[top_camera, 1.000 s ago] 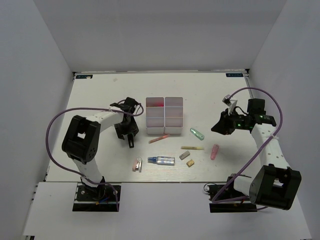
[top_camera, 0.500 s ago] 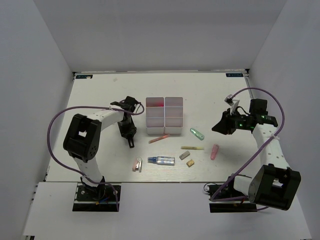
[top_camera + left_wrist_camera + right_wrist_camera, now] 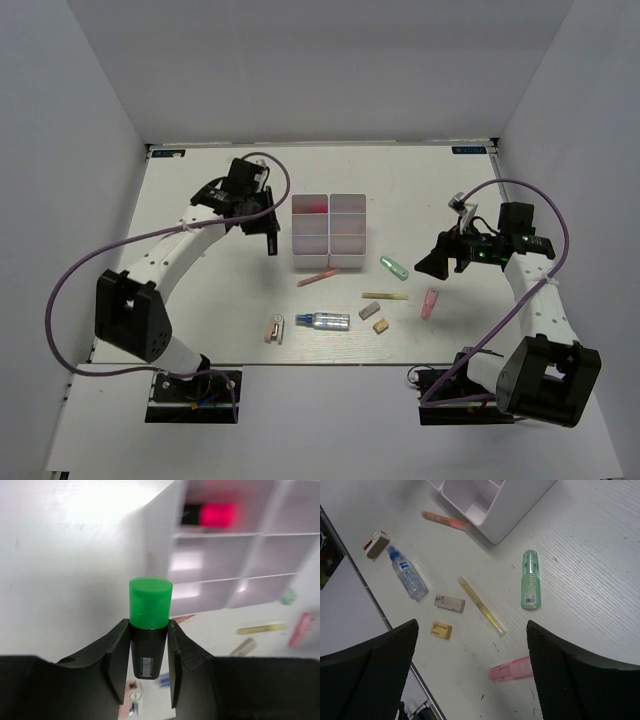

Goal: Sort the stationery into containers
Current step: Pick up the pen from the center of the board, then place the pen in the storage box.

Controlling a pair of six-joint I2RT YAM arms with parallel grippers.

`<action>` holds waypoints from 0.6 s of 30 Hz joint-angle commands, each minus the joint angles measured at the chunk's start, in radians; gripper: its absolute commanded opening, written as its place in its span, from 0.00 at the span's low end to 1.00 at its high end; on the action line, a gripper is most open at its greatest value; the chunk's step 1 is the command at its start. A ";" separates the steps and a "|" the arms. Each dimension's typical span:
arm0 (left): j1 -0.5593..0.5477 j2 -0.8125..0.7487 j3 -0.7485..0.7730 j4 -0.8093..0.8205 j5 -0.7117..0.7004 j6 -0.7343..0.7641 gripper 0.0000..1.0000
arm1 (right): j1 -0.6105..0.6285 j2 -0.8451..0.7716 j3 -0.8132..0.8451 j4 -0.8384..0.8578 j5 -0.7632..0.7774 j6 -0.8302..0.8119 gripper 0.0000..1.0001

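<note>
My left gripper [image 3: 268, 238] hangs just left of the two white containers [image 3: 330, 258], shut on a green-capped black marker [image 3: 150, 630] that stands upright between its jaws. A red-capped marker [image 3: 212, 515] lies in the far compartment of the left box. My right gripper [image 3: 472, 625] stands open over the table right of the boxes, nothing between its fingers. Below it lie a green capsule [image 3: 530, 579], a yellow stick [image 3: 481, 605], a pink capsule [image 3: 512, 670], a grey eraser [image 3: 450, 603] and a yellow eraser [image 3: 442, 629].
A pink stick [image 3: 318, 277] lies against the boxes' near wall. A silver-blue tube [image 3: 324, 320] and a small pink-and-white item [image 3: 274, 329] rest nearer the front edge. White walls close in the table on three sides.
The left gripper shut on the green-capped marker, lifted it off the table and carried it away from me, beside the boxes. The right gripper opened wide and shifted slightly toward the items.
</note>
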State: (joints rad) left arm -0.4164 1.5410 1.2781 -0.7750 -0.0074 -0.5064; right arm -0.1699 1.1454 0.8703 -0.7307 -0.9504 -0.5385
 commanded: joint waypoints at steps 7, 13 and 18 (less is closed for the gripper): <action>-0.018 -0.062 0.007 0.506 0.409 0.223 0.01 | -0.005 0.008 0.013 -0.019 -0.057 -0.040 0.88; -0.010 0.047 0.072 0.715 0.632 0.351 0.01 | -0.008 0.016 0.010 -0.019 -0.065 -0.044 0.88; -0.004 0.099 0.061 0.804 0.687 0.440 0.01 | -0.006 0.014 0.010 -0.022 -0.065 -0.052 0.88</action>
State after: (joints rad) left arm -0.4274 1.6447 1.3209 -0.0914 0.5724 -0.1650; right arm -0.1703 1.1595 0.8703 -0.7380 -0.9817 -0.5697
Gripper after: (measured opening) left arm 0.418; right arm 0.882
